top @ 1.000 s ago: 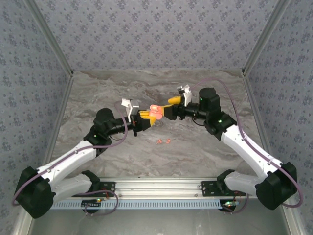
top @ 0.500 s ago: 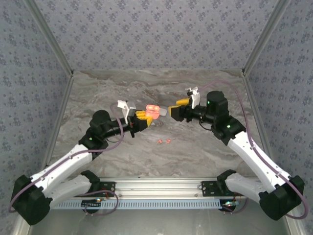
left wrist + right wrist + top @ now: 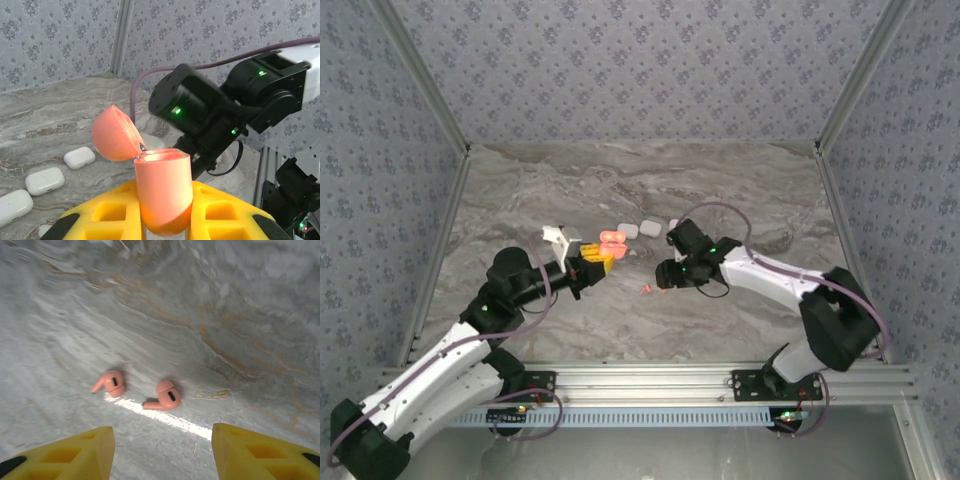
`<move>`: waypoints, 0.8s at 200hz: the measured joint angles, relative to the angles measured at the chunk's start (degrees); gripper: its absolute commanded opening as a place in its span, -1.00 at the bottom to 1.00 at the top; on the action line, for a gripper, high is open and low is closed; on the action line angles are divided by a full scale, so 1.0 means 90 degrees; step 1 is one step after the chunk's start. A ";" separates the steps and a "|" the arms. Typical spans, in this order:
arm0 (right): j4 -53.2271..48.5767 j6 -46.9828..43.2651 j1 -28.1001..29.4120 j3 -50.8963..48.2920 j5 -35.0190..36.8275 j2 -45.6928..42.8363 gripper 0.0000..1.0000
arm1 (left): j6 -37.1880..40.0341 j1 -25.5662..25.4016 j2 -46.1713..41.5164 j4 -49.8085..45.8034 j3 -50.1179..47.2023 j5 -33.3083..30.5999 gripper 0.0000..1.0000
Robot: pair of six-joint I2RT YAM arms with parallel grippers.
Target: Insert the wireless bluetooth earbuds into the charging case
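Observation:
The salmon charging case [image 3: 164, 190] stands upright between the yellow fingers of my left gripper [image 3: 165, 220], which is shut on it. Its lid [image 3: 114, 134] is hinged open to the back. From above, the case [image 3: 612, 240] is held over the middle of the table by that gripper [image 3: 595, 262]. Two salmon wireless bluetooth earbuds [image 3: 112, 383] [image 3: 165, 395] lie side by side on the marble. My right gripper [image 3: 162, 455] hangs open just above them with nothing between its fingers. In the top view it [image 3: 665, 275] points down at the earbuds [image 3: 652, 289].
Three white cases [image 3: 628, 230] [image 3: 648, 227] [image 3: 673, 224] lie in a row behind the held case, also seen in the left wrist view [image 3: 79, 157] [image 3: 45, 180] [image 3: 12, 207]. The right arm [image 3: 210, 110] is to the right of the salmon case. Patterned walls enclose the table.
My right arm has left the case and swung down and towards the near side, over the earbuds. The left arm has drawn back a little to the left with the open case.

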 measured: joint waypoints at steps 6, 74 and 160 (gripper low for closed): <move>-0.0024 0.0075 0.0058 0.0070 0.0080 0.0163 0.06 | 0.0019 0.0000 -0.0017 -0.0034 0.0000 -0.0002 -0.87; -0.0058 0.0566 0.0379 0.0661 0.0525 0.1122 -0.06 | 0.0068 0.0000 -0.0134 -0.0240 -0.0019 -0.0046 -0.89; -0.0199 0.0775 0.0474 0.0748 0.0721 0.1435 -0.31 | 0.0117 0.0000 -0.0114 -0.0257 -0.0019 -0.0097 -0.89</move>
